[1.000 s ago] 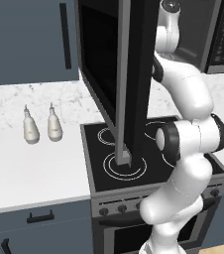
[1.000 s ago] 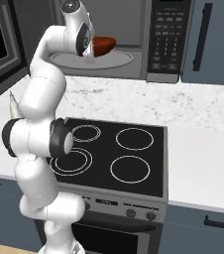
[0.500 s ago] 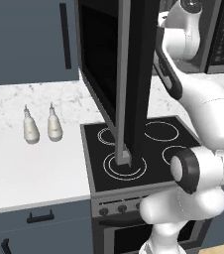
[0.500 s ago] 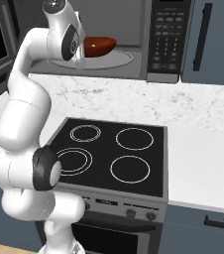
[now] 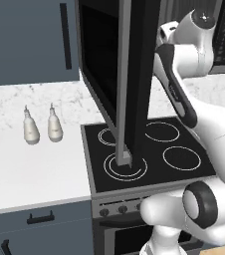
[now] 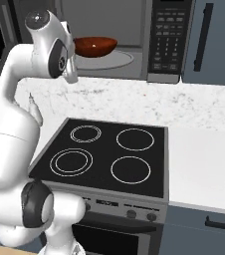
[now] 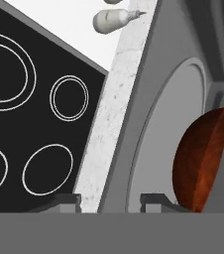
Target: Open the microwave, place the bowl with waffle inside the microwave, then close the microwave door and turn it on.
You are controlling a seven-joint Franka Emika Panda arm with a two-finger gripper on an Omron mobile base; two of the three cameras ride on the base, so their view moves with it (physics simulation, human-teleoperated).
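One round reddish-brown bowl on microwave's smooth grey turntable.

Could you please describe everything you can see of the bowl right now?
The bowl is small, round and reddish-brown with a glossy, slightly mottled surface. It sits upright on the pale round turntable inside the open microwave, near the cavity's middle. The gripper is beside it, not touching, and nothing holds the bowl. Its contents cannot be made out.

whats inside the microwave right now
The bowl sits on the round turntable plate in the microwave. The bowl's contents cannot be seen; the arm covers the cavity's left part.
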